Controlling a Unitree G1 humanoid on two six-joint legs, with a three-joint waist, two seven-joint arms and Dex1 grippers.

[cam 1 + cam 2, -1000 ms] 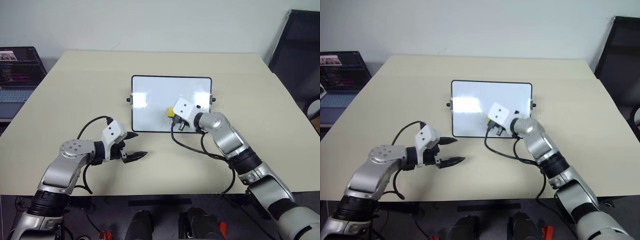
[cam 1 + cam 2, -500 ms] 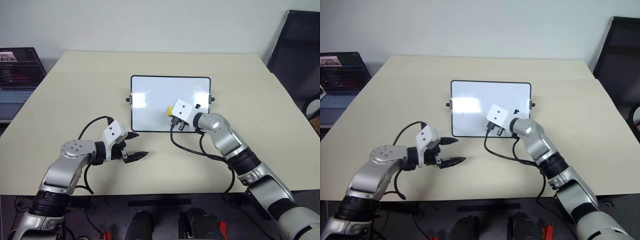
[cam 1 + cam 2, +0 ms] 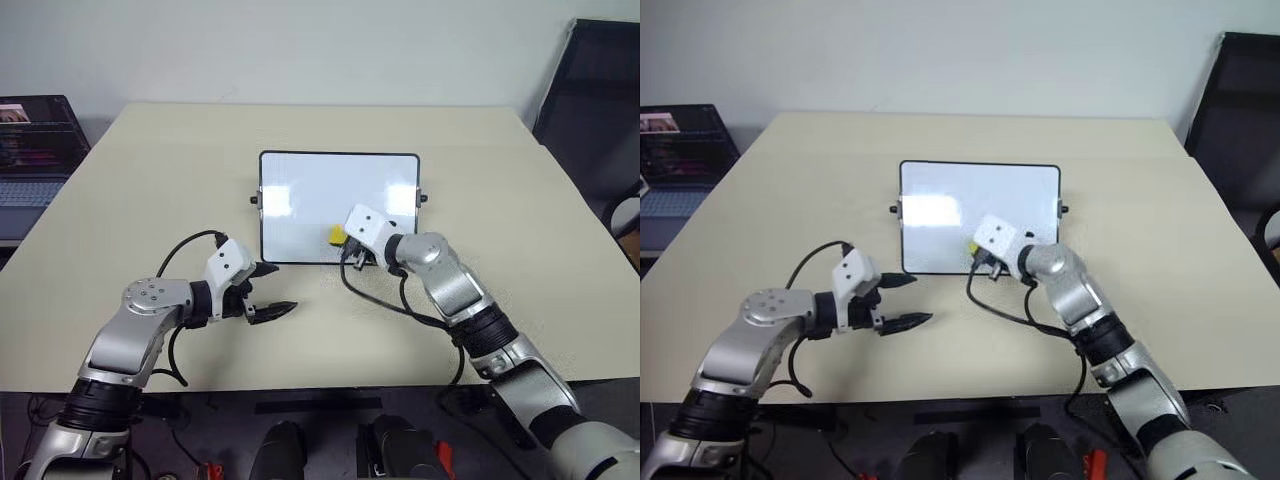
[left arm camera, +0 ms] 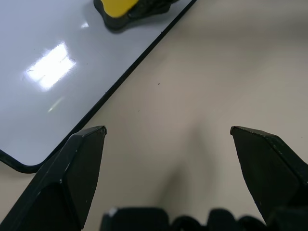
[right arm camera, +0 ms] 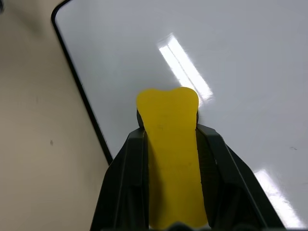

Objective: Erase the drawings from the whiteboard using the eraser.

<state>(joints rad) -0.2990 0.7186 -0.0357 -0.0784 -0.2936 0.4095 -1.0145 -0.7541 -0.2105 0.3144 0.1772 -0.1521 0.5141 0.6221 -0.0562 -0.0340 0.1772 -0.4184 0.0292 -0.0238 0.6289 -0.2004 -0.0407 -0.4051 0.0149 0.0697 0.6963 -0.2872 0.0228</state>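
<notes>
1. The left gripper (image 3: 268, 290), fingers spread and empty, hovers just off the whiteboard (image 3: 300, 190) near its front left corner.
2. The right gripper (image 5: 171, 159) clamps the eraser (image 3: 338, 234) over the whiteboard's front edge.
3. No drawings visible; any remaining may be hidden.
4. Risk: sideways strokes could shove the unsecured whiteboard.
5. A laptop (image 3: 35, 150) sits far left of the whiteboard; nothing obstructs.

Left gripper (image 3: 268, 290) hovers low with fingers spread wide — right gripper (image 5: 172, 144) reaches forward, fingers clamped.
</notes>
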